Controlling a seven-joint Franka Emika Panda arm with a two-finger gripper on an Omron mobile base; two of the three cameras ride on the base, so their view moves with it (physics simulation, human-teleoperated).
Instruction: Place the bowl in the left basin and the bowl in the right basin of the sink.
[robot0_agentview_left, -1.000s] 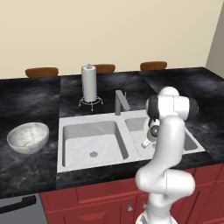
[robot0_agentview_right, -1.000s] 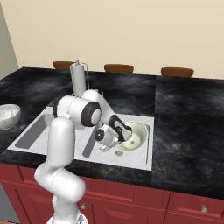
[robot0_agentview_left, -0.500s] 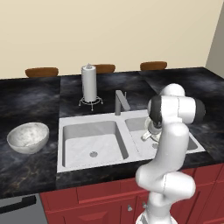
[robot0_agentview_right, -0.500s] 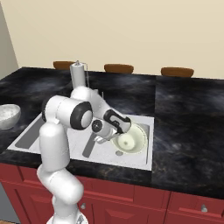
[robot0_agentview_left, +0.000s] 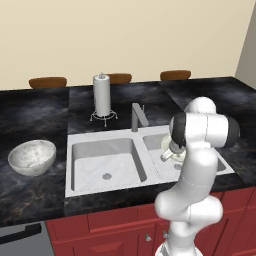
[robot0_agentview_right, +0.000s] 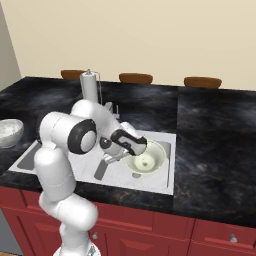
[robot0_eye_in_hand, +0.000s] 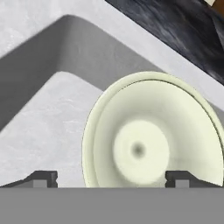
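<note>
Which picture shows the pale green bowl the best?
The hand view: the pale green bowl faces the camera, most of its inside visible. The right base view shows it in the right basin; in the left base view the arm covers most of it.

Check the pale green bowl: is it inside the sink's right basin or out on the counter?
Inside. The pale green bowl sits tilted in the right basin, its rim below the sink's edge, with marbled floor around it in the hand view.

My counter (robot0_agentview_left: 40, 195) is dark marbled stone. In it sits the sink (robot0_agentview_left: 75, 187); on it rest a speckled bowl (robot0_agentview_left: 31, 157) left and a paper-towel holder (robot0_agentview_left: 102, 96) behind.
</note>
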